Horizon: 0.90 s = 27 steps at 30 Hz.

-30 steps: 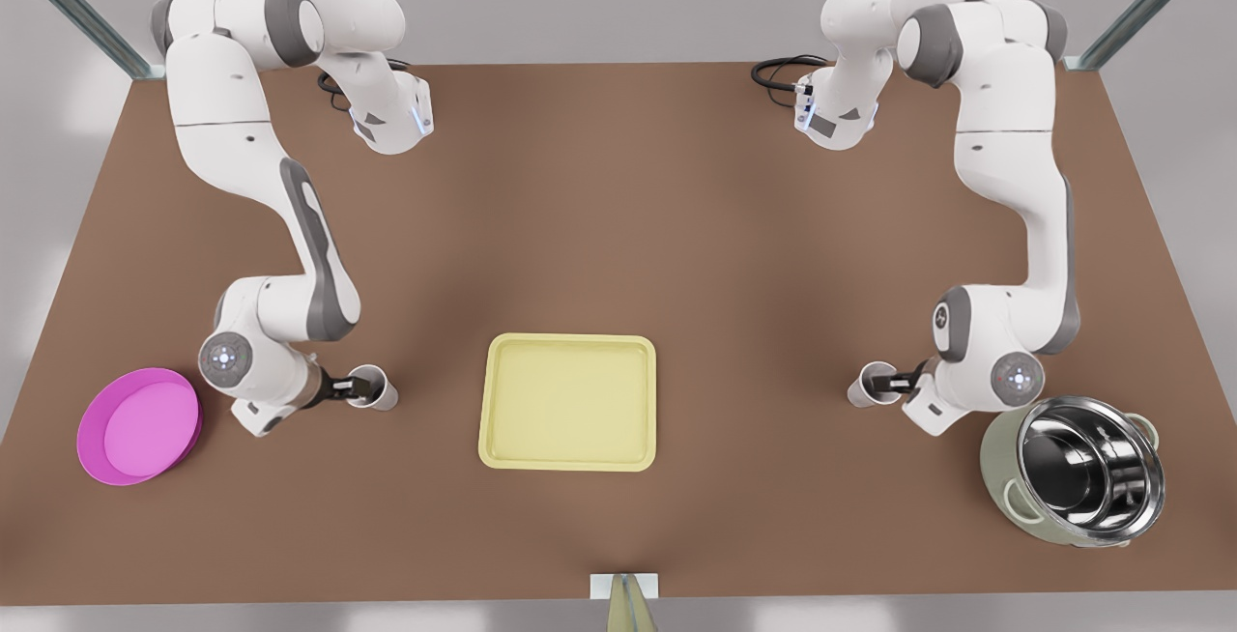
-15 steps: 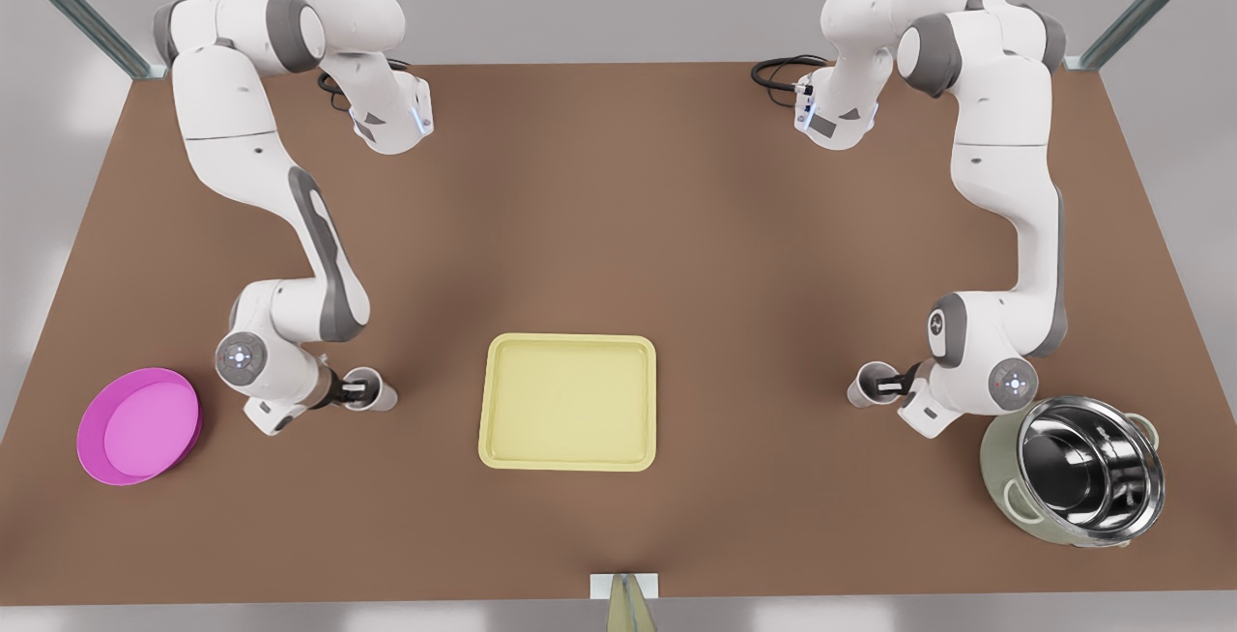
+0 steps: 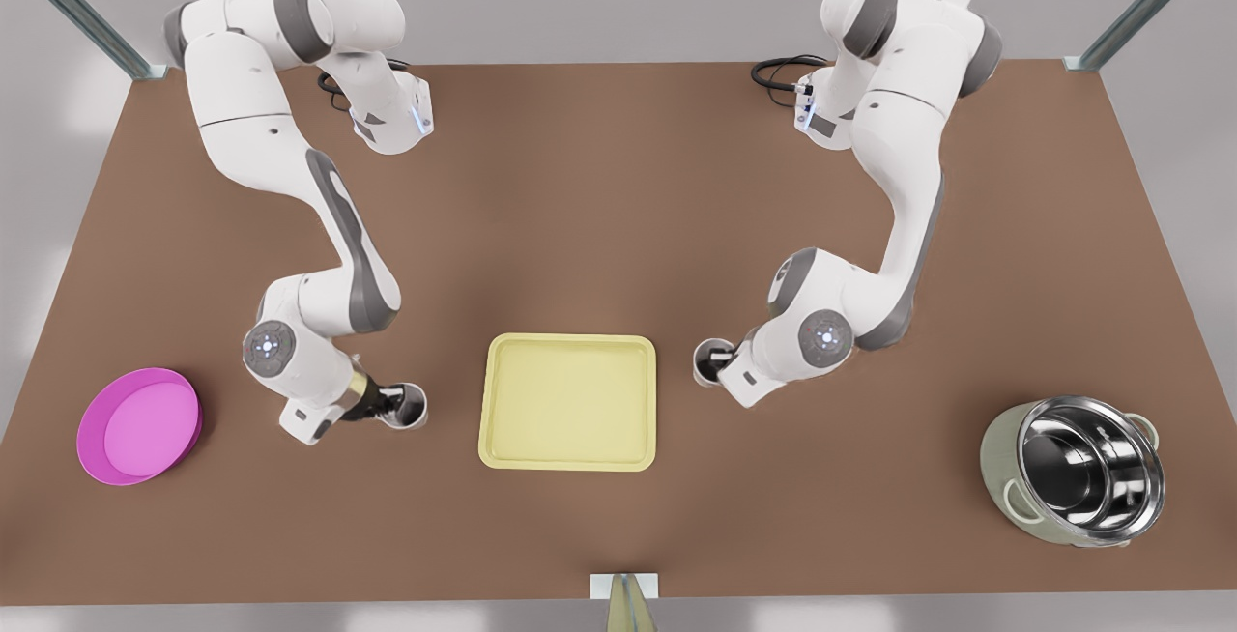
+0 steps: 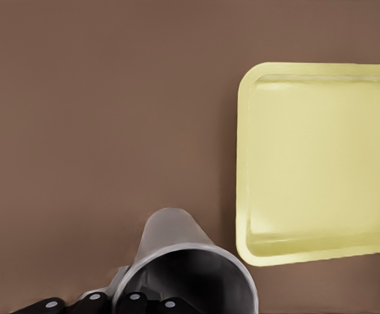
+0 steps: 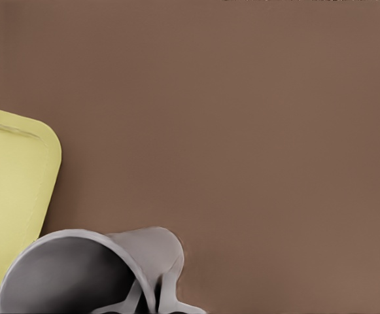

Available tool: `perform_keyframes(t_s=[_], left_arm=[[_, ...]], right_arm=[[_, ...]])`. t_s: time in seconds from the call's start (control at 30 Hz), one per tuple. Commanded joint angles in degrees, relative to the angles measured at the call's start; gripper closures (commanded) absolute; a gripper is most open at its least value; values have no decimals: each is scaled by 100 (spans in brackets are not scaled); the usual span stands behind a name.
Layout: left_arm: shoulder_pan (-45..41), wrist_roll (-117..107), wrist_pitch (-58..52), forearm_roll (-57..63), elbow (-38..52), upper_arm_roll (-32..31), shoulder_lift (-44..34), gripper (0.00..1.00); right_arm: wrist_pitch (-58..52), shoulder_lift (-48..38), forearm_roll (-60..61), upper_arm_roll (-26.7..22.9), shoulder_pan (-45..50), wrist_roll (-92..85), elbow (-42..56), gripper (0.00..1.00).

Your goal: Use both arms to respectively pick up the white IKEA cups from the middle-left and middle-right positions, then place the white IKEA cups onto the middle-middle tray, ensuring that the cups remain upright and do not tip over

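The left gripper [image 3: 387,404] is clamped on the rim of one white cup [image 3: 410,405], the empty pale-yellow tray [image 3: 568,402] lying just beyond it. The right gripper [image 3: 720,361] pinches the second cup [image 3: 710,362] just beside the tray's other edge. Two cups, one tray, one empty magenta dish [image 3: 138,426] and one empty steel pot [image 3: 1078,470] are on the table.

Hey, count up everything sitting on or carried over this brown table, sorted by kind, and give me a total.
White cups: 2, one in the left hand, one in the right hand
Yellow tray: 1
Pink dish: 1
Steel pot: 1
Total: 5
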Motion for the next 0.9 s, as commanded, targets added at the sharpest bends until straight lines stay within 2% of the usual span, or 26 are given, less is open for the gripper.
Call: perform_keyframes(t_s=[0.0, 0.03, 0.2, 0.3, 0.6, 0.63, 0.7, 0.73, 0.77, 0.8, 0.83, 0.87], left_arm=[[-271, -5054, 207, -48, 367, -142, 289, 79], [-306, -5372, 523, -65, 543, -160, 500, 79], [-702, -5495, 550, -48, 1528, -327, 1212, 79], [-728, -5486, 612, -48, 1651, -318, 1379, 79], [-737, -5469, 1166, -4, 1598, -213, 1748, 78], [-737, -5469, 1166, -4, 1598, -213, 1748, 71], [-737, -5469, 1166, -4, 1590, -213, 1748, 71], [-737, -5469, 1166, -4, 1590, -213, 1748, 67], [-728, -5469, 1166, -4, 1598, -213, 1748, 58], [-728, -5469, 1166, -4, 1590, -213, 1748, 51], [-728, -5469, 1157, -4, 1590, -213, 1748, 39], [-693, -5469, 1131, -21, 1590, -213, 1722, 9]], right_arm=[[82, 64, 103, 262, 0, -271, 0, 79], [170, 99, 244, 368, 44, -271, 0, 79], [522, 275, 244, 851, 53, -253, 61, 79], [636, 302, 252, 1089, 79, -236, 61, 79], [1207, 803, 235, 1124, 290, -271, 52, 79], [1216, 838, 235, 1133, 290, -271, 44, 79], [1216, 847, 226, 1124, 290, -271, 44, 79], [1216, 847, 226, 1124, 290, -271, 44, 79], [1216, 847, 226, 1133, 290, -253, 44, 19], [1216, 847, 226, 1133, 281, -271, 44, 0], [1216, 847, 226, 1124, 290, -271, 44, 0], [1216, 838, 226, 1124, 290, -271, 44, 0]])
